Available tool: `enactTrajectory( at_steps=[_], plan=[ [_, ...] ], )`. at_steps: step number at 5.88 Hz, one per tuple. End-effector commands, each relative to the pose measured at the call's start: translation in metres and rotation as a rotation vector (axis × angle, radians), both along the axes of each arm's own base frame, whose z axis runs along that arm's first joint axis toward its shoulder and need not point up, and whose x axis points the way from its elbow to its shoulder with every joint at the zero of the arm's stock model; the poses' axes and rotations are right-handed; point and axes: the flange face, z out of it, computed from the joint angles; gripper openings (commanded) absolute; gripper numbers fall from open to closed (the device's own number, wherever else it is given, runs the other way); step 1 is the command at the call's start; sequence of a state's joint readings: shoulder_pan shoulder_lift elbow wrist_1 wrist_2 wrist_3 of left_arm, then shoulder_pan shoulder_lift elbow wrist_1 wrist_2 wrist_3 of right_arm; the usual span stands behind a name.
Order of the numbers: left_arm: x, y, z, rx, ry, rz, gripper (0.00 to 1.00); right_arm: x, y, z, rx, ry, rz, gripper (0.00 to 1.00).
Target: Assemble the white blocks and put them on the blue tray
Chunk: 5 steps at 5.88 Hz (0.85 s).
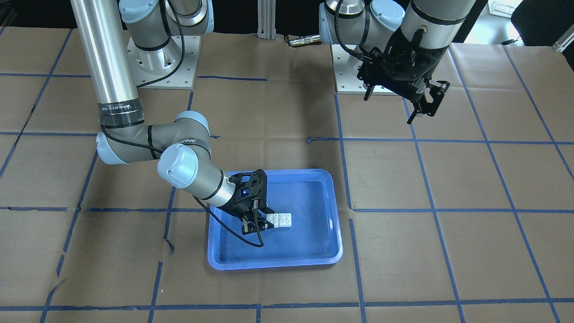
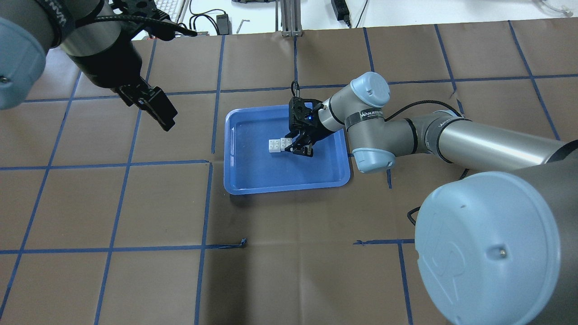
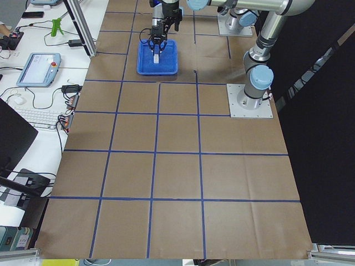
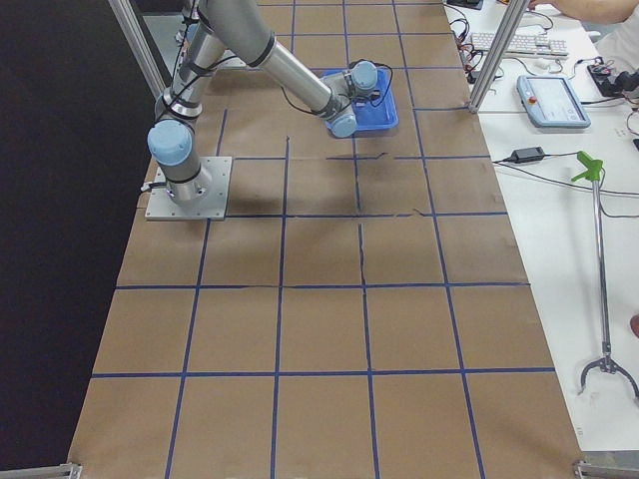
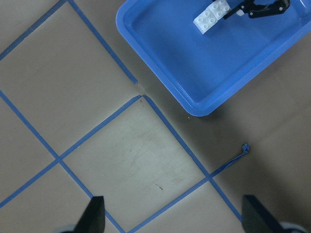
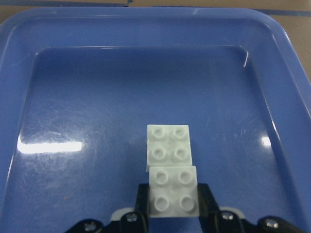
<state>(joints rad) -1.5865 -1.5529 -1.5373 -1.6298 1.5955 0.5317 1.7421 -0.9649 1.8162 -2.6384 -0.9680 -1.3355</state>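
Two white blocks (image 6: 168,147) lie inside the blue tray (image 6: 19,73), touching end to end with a small sideways offset. My right gripper (image 6: 172,199) is low in the tray, and its fingers press both sides of the nearer block (image 6: 173,191). The blocks also show in the front view (image 1: 279,219) and the overhead view (image 2: 279,144), with the right gripper (image 2: 295,146) beside them. My left gripper (image 2: 156,108) hangs open and empty above the table, away from the tray (image 2: 235,185). Its wrist view shows the tray (image 5: 194,104) and the blocks (image 5: 212,15).
The table is covered in brown paper with a grid of blue tape lines (image 2: 212,162). The arm base plates (image 1: 166,63) stand at the robot's side. A monitor, keyboard and cables sit beyond the table edge in the left side view (image 3: 39,69).
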Motion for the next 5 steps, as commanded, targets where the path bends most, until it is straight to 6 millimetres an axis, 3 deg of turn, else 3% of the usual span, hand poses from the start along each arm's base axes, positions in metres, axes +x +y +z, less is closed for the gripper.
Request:
enactTrajectory(
  at_steps=[1, 3, 5],
  plan=[
    [-0.0005, 0.0046, 0.0106, -0.034, 0.003, 0.288, 0.99, -0.0006, -0.0003, -0.0009, 0.003, 0.000, -0.003, 0.22],
    [-0.0010, 0.0107, 0.0182, -0.059, 0.008, 0.556, 0.99, -0.0006, -0.0003, -0.0047, 0.009, 0.001, -0.003, 0.22],
    [-0.0001, 0.0104, 0.0190, -0.067, 0.009, 0.580, 0.99, -0.0007, -0.0003, -0.0048, 0.010, 0.002, -0.005, 0.25]
  ],
)
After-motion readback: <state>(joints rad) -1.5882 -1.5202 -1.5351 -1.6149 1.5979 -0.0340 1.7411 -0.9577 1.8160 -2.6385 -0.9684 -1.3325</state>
